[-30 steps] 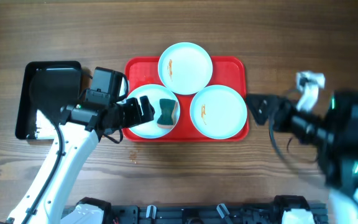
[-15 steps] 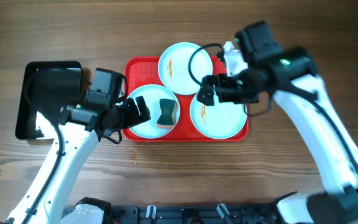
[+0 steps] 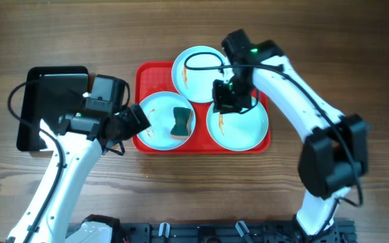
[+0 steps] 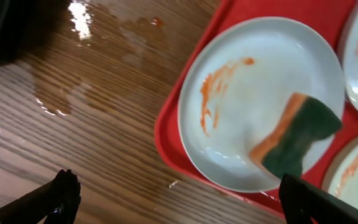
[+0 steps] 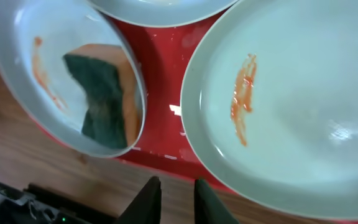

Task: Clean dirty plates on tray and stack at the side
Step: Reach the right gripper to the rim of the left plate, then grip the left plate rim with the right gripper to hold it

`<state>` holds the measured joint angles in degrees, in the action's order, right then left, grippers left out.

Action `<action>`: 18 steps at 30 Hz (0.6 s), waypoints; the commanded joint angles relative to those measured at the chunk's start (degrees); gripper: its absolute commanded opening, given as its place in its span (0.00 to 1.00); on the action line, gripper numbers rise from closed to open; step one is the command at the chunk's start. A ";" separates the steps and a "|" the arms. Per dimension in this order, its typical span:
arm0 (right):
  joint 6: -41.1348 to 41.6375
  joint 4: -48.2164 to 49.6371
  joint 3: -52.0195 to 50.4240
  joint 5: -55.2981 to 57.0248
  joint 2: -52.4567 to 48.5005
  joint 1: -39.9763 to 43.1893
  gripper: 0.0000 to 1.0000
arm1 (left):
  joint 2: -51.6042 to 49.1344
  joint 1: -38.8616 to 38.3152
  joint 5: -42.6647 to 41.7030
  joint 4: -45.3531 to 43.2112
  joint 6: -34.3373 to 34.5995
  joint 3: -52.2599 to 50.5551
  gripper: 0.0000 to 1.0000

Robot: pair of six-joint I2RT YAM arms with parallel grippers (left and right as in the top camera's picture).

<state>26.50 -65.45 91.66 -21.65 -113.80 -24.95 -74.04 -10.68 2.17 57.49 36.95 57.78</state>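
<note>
Wooden desk (image 3: 316,40) carries the red tray (image 3: 145,73), and on it lie three smeared plates (image 3: 196,86), the left one with a green-orange sponge (image 3: 181,122) on it. Left fingers (image 4: 64,194) are spread wide over that plate's outer edge. Right fingers (image 5: 149,199) are almost pressed together, pinching nothing, near the right plate.

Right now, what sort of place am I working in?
Probably a robot test bench staged as a dish-cleaning station, not a real kitchen: a wood-grain table, a red tray holding three smeared plates, and a sponge lying on one plate.
</note>
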 commanded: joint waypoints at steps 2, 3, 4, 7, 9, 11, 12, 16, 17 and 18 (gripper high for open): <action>0.35 1.40 0.74 -1.81 -3.96 -2.75 0.19 | -0.28 0.68 1.31 -0.13 1.38 -2.21 1.00; 0.24 1.77 0.72 -1.73 -4.04 -3.37 0.21 | -0.28 0.68 1.11 -0.17 1.22 -2.36 1.00; -0.04 3.04 0.72 -1.75 -4.15 -4.44 0.28 | -0.28 0.68 1.14 -0.28 1.25 -2.40 1.00; -0.76 5.49 0.72 -1.03 -4.20 -6.03 0.66 | -0.28 0.68 1.11 -0.90 1.25 -2.40 1.00; 0.17 6.32 0.57 1.44 -4.48 -6.84 0.69 | -0.31 0.68 1.11 -0.98 1.25 -2.40 1.00; 1.07 6.86 0.46 2.36 -4.94 -7.52 0.68 | -0.31 0.68 1.11 -0.87 1.25 -2.40 1.00; 1.03 7.15 0.46 2.36 -5.14 -7.76 0.66 | -0.31 0.68 1.14 -0.87 1.25 -2.40 1.00; 0.61 8.20 0.46 2.43 -5.57 -8.20 0.40 | -0.33 0.68 1.14 -0.87 1.22 -2.40 1.00; 0.59 8.11 0.46 2.64 -5.57 -8.20 0.39 | -0.33 0.68 1.14 -0.85 1.22 -2.40 1.00; 0.48 7.91 0.46 2.95 -5.60 -8.20 0.39 | -0.33 0.68 1.14 -0.85 1.22 -2.40 1.00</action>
<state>27.20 -57.52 91.66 -20.47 -117.93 -33.08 -74.04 -10.31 2.55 56.69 37.23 55.86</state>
